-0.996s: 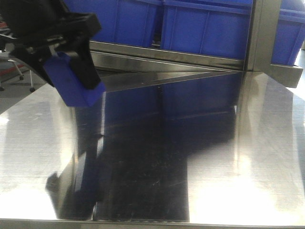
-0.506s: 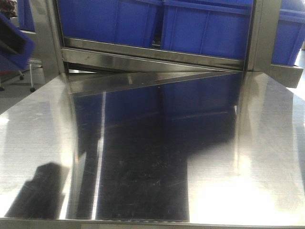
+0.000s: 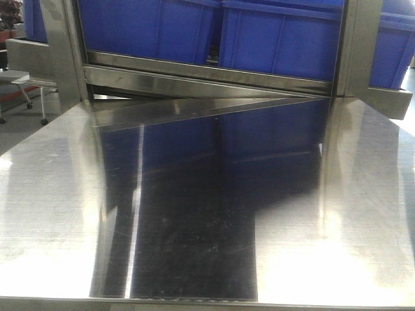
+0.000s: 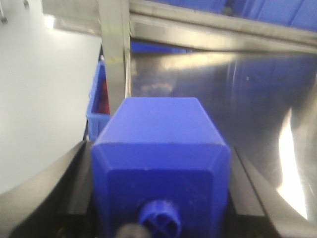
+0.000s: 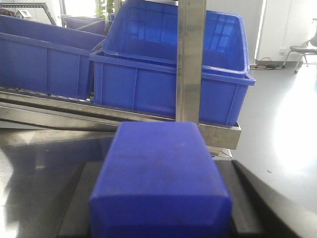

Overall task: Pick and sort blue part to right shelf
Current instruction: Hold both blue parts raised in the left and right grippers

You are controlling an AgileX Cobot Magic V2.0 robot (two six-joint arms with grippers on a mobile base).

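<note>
Transport step. Your right end effector (image 5: 159, 201) is clenched on the blue part (image 5: 158, 153), which sits in front of the right shelf (image 5: 218, 132), short of its front rail and lined up with its upright post. Your left end effector (image 4: 161, 203) grips a knobbed blue block (image 4: 158, 129), also facing the shelf. Next, I judge: shift sideways off the post, advance toward the blue bins (image 5: 163, 89), then release.
</note>
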